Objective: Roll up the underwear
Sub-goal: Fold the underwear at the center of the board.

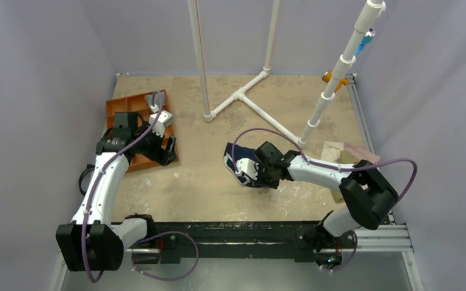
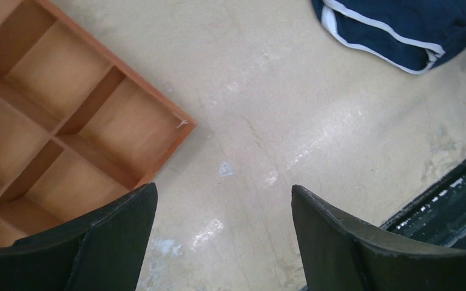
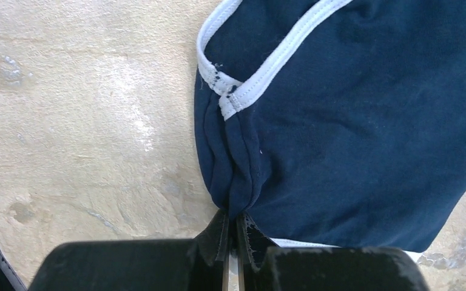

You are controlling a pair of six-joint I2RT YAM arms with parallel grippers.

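From above, your sandy table [image 1: 206, 188] has the underwear [image 1: 241, 162], a navy garment with pale trim, lying crumpled near the middle, a little right of centre. The right gripper [image 1: 258, 174] is down on its near edge. The left gripper [image 1: 166, 153] hangs over the near right corner of an orange compartment tray [image 1: 127, 109] at the far left, well apart from the garment. A white pipe frame [image 1: 243, 94] stands at the back, and a pale pink cloth [image 1: 359, 150] lies at the right edge.

From your left wrist, the two dark fingers [image 2: 112, 242] stand wide apart with nothing between them, only bare table [image 2: 279, 133] below. The tray's corner [image 2: 124, 73] fills the upper left, its visible compartments holding nothing. The underwear [image 2: 400, 30] shows at the top right.

From your right wrist, the right gripper [image 3: 233, 235] is pinched tight on a bunched fold at the garment's edge. The navy cloth [image 3: 352, 121] spreads up and to the right from the pinch, lying on the table [image 3: 85, 121]. Its white trim [image 3: 267, 73] runs diagonally just above the fold.
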